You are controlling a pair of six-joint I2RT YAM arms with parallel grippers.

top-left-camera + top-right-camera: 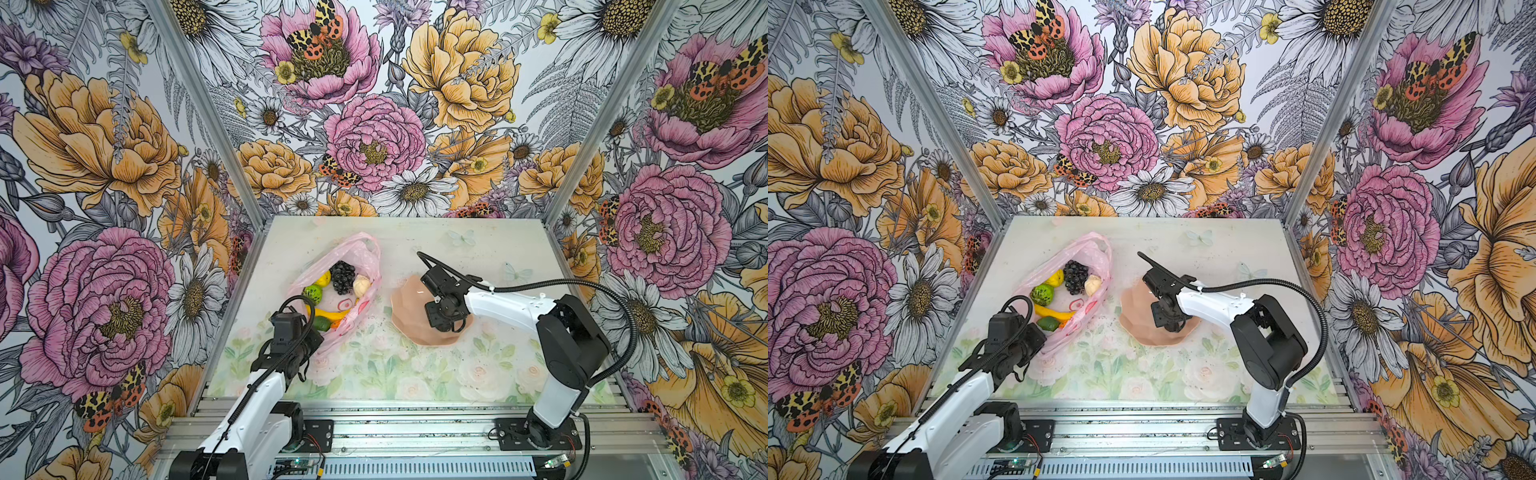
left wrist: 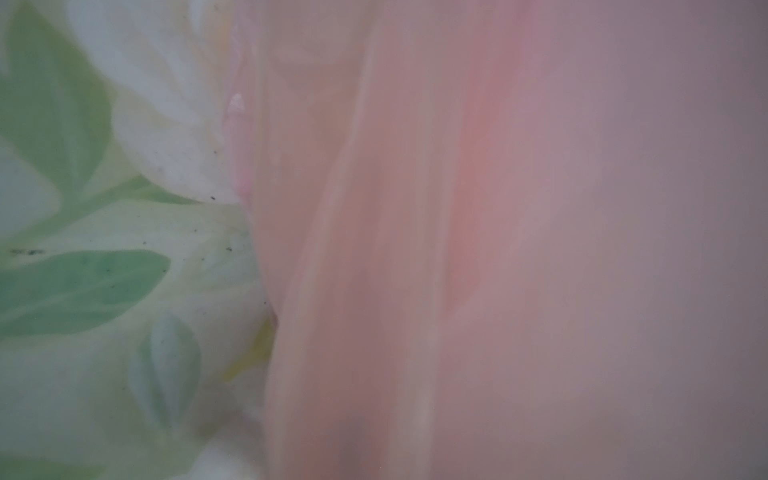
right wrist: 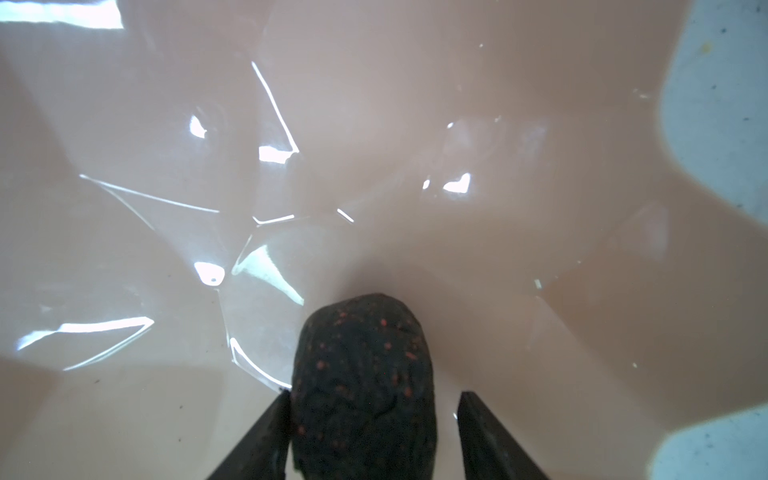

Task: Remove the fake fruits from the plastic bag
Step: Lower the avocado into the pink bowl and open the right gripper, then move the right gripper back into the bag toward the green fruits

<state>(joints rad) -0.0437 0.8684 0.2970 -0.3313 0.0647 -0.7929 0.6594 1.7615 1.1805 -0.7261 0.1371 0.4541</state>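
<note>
The left gripper [image 1: 306,338] sits clenched at the near end of the plastic bag [image 1: 368,259], though whether it pinches film is hidden; the bag's mouth gapes over the grape bunch [image 1: 343,277], banana [image 1: 328,312] and avocado [image 1: 322,323]; a narrow strip of table [image 1: 374,353] parts the bag from the peach bowl [image 1: 409,307]; inside the bowl the right gripper [image 3: 374,397] stands released, one finger touching a dark speckled fruit [image 3: 361,365], the other clear of it; open table lies beyond the rim.
</note>
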